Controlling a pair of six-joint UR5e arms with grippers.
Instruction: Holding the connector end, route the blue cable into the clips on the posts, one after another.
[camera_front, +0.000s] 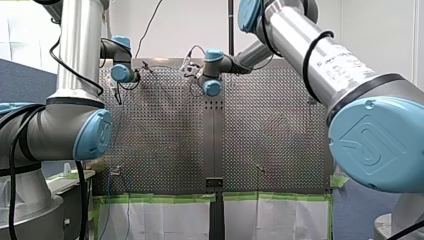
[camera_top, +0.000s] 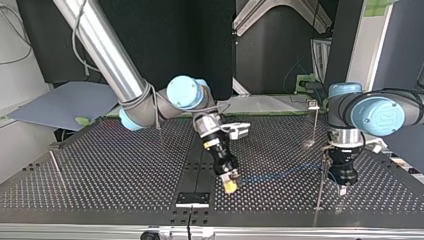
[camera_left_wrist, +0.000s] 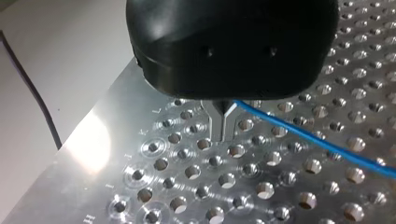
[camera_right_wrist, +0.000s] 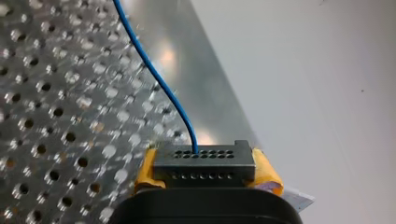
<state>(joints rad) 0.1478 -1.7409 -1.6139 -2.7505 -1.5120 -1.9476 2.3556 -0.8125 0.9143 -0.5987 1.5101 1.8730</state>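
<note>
Perforated metal table (camera_left_wrist: 140, 205) carries the blue cable (camera_left_wrist: 308, 137).

The counter (camera_top: 125, 175) is a perforated metal plate in two halves, with a darker strip (camera_top: 200, 155) running down its middle to a black bracket (camera_top: 192, 199) at the edge away from the arms. A thin post (camera_top: 54, 161) stands near one side edge. A second post (camera_top: 320, 192) and a third post (camera_top: 314, 120) stand toward the opposite side. Green tape (camera_front: 160, 197) lines the edge by the arms.

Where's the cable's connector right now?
The connector sits clamped in my right end effector, blue cable leading out of it; in the top view, near the middle of the table, by the black plate.
</note>
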